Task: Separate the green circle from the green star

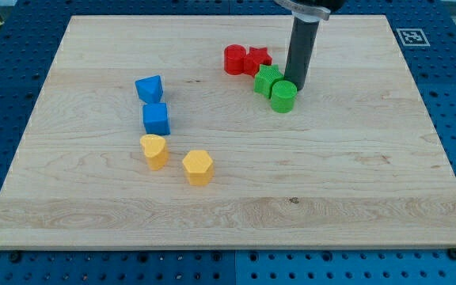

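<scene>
The green circle (283, 96) sits right of the board's centre, touching the green star (267, 79), which lies just up and left of it. My tip (294, 83) is at the rod's lower end, right against the green circle's upper right edge and just right of the green star. The rod rises from there to the view's top.
A red circle (235, 59) and a red star (256, 60) touch each other just up and left of the green star. A blue triangle (149, 88), a blue cube (156, 119), a yellow heart (154, 150) and a yellow hexagon (198, 167) stand on the wooden board's (355, 198) left half.
</scene>
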{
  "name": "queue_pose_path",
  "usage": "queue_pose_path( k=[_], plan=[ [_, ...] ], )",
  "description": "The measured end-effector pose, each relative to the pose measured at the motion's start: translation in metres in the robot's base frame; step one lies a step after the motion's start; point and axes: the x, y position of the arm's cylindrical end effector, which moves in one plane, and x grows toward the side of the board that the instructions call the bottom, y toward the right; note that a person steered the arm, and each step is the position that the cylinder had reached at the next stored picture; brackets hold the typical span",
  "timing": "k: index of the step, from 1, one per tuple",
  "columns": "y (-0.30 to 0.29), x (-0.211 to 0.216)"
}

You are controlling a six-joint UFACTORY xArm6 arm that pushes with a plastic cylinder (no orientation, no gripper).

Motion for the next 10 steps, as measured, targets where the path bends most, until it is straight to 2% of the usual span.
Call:
queue_pose_path(
  k=[2, 3, 4, 5, 9, 10],
  plan=[
    [-0.006, 0.055],
    [-0.006, 0.055],
    [-0.006, 0.03],
    [-0.008, 0.026],
    [-0.023, 0.051],
    [-0.027, 0.069]
  ],
)
